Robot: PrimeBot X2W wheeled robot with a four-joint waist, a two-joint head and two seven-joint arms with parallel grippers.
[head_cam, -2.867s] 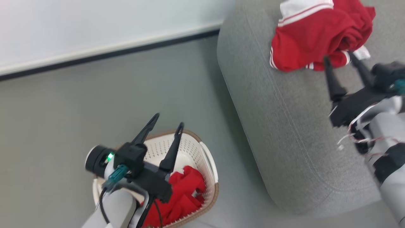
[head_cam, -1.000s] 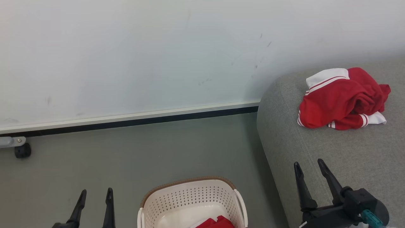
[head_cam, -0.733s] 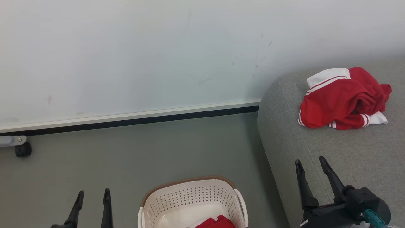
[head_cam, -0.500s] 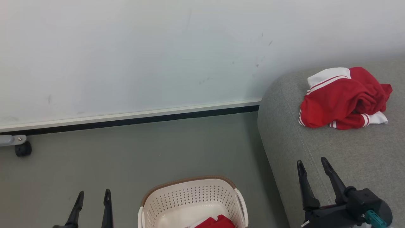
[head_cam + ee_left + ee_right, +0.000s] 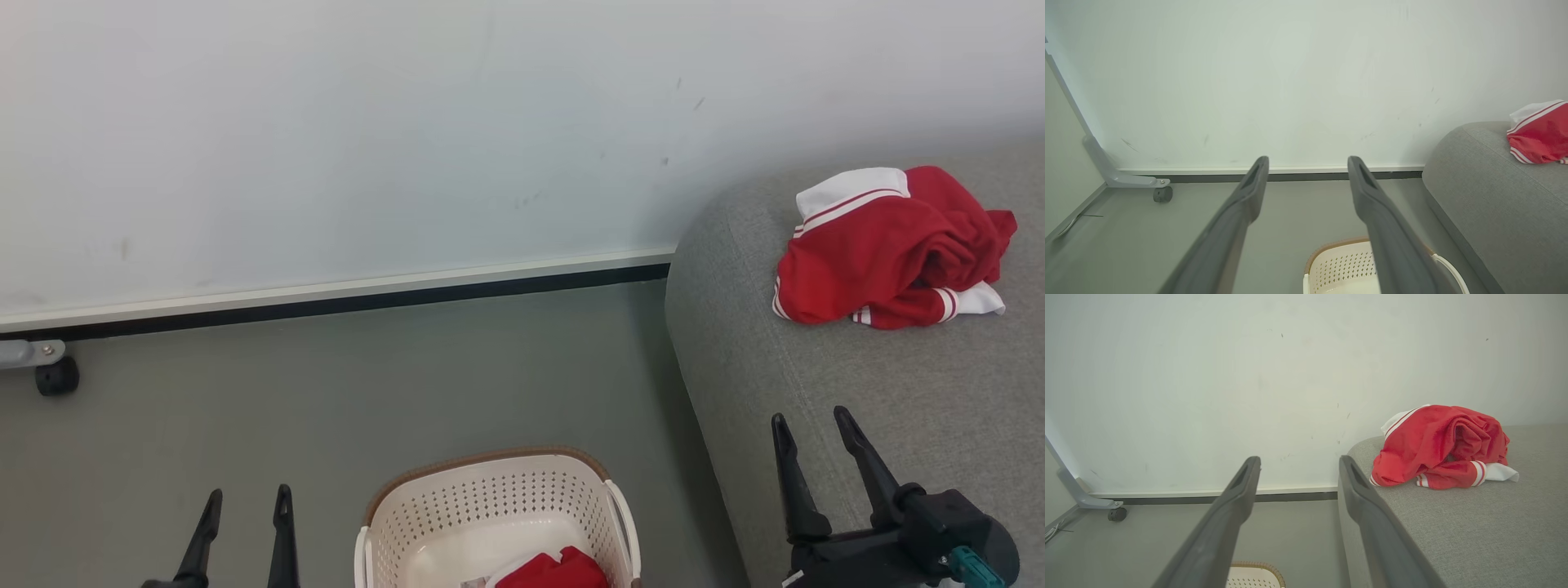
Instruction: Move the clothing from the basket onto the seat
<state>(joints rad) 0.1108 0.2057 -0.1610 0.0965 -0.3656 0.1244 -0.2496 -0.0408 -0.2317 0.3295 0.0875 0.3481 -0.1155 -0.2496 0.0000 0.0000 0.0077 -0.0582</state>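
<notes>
Clothing is lying in two places. One striped red garment [image 5: 890,249], with white striped cuffs and collar, is resting in a crumpled heap on the grey sofa [image 5: 816,392], on the far part of the seat near its rounded left end. A second red garment [image 5: 559,570] is sitting inside the basket [image 5: 490,502], low against the near side (just a bunched red fold with a scrap of white beside it is showing at the bottom edge of the head view). The basket is standing on the grey floor [image 5: 326,425], near the sofa's left end but apart from it, and between the two grippers as the head camera is seeing them.

The left gripper [image 5: 249,492] is hanging over bare floor to the left of the basket, its jaws standing wide apart and gripping nothing. The right gripper [image 5: 809,415] is hovering above the near part of the sofa cushion, well short of the heap. Its two fingers are spreading wide too, with nothing between them. In the right wrist view the heap is lying beyond and to the right of the fingers, clear of both.

Behind everything a pale wall [image 5: 367,147] is running across the scene, with a dark skirting strip [image 5: 367,304] along its foot. A small black caster [image 5: 57,377] on a grey bracket is sitting on the floor at the far left.
</notes>
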